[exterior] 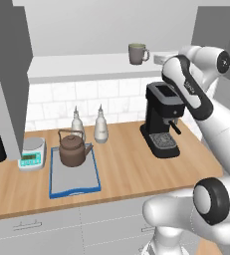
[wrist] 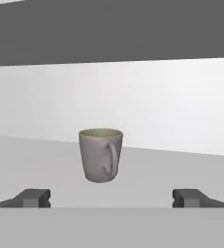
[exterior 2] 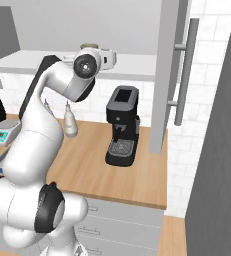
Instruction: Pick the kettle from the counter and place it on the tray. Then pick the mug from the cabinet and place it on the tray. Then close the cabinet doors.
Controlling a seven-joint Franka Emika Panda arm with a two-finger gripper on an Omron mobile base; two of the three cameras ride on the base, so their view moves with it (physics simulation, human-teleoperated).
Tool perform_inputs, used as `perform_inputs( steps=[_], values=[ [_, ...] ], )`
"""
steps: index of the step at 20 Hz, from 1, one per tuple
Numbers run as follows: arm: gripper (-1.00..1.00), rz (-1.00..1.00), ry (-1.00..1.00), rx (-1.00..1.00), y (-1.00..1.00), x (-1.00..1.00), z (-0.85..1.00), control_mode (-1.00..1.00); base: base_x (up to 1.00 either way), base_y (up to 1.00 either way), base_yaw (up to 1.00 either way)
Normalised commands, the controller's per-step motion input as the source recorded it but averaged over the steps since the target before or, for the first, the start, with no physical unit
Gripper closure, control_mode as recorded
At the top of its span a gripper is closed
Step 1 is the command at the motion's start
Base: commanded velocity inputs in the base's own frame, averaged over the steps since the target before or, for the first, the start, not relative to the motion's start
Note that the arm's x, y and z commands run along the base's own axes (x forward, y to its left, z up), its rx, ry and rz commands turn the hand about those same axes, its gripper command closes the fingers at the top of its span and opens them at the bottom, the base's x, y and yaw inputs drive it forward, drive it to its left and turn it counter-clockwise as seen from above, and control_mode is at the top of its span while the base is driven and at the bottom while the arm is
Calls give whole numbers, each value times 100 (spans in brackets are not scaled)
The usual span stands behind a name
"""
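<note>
The dark-brown kettle (exterior: 72,149) stands on the blue-rimmed tray (exterior: 74,191), at the left of the wooden counter (exterior: 131,169). On the pale shelf (exterior: 86,67) of the open cabinet, the grey-brown mug (exterior: 137,53) stands upright. In the hand view the mug (wrist: 101,155) is straight ahead with its handle turned toward the camera. My gripper (wrist: 112,198) is open, level with the shelf and short of the mug, with nothing between its fingers (wrist: 33,197). Both cabinet doors stand open: the left door (exterior: 7,74) and the right door (exterior 2: 169,75) with its bar handle (exterior 2: 184,70).
A black coffee machine (exterior: 161,119) stands on the counter below my hand. Two pale slim bottles (exterior: 101,124) stand behind the tray against the tiled wall. A small white scale (exterior: 33,152) sits left of the tray.
</note>
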Motion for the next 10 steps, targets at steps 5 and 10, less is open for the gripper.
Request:
perform_inputs(
  steps=[5,10],
  values=[
    [-100,3,0,0,8,34,0,-100,0,0,0],
    [-100,1,0,0,16,29,0,-100,0,0,0]
  ],
)
